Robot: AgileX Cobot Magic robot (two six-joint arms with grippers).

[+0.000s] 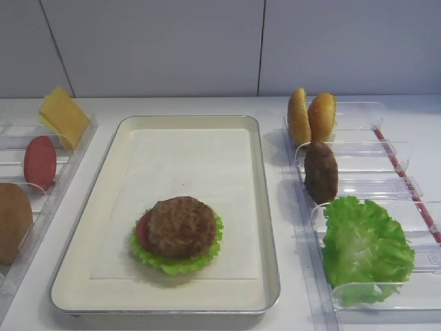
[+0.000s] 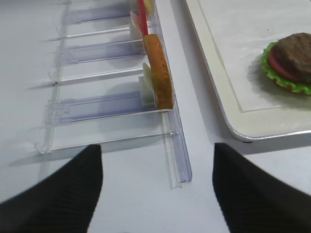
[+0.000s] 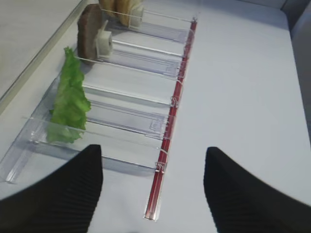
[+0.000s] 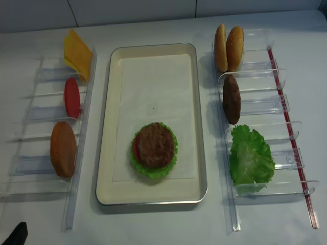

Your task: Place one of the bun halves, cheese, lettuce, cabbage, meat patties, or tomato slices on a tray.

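On the cream tray [image 1: 269, 207] lies a stack: a meat patty [image 1: 182, 226] on a tomato slice [image 1: 142, 231] on frilly lettuce [image 1: 176, 263]. The right holder carries two bun halves [image 1: 311, 116], another patty [image 1: 320, 171] and a lettuce leaf [image 1: 365, 245]. The left holder has the cheese [image 1: 63, 116], a tomato slice [image 1: 40, 161] and a bun half [image 1: 12, 221]. My left gripper [image 2: 156, 160] is open and empty above the table, near that bun half [image 2: 160, 73] and the tray's corner [image 2: 243, 131]. My right gripper [image 3: 153, 155] is open and empty before the lettuce [image 3: 68, 102].
Clear plastic holders [image 4: 255, 107] [image 4: 46, 102] flank the tray on both sides. A red strip [image 3: 167, 141] runs along the right holder's outer edge. A black piece [image 4: 18, 232] shows at the near left corner of the table. A white wall stands behind.
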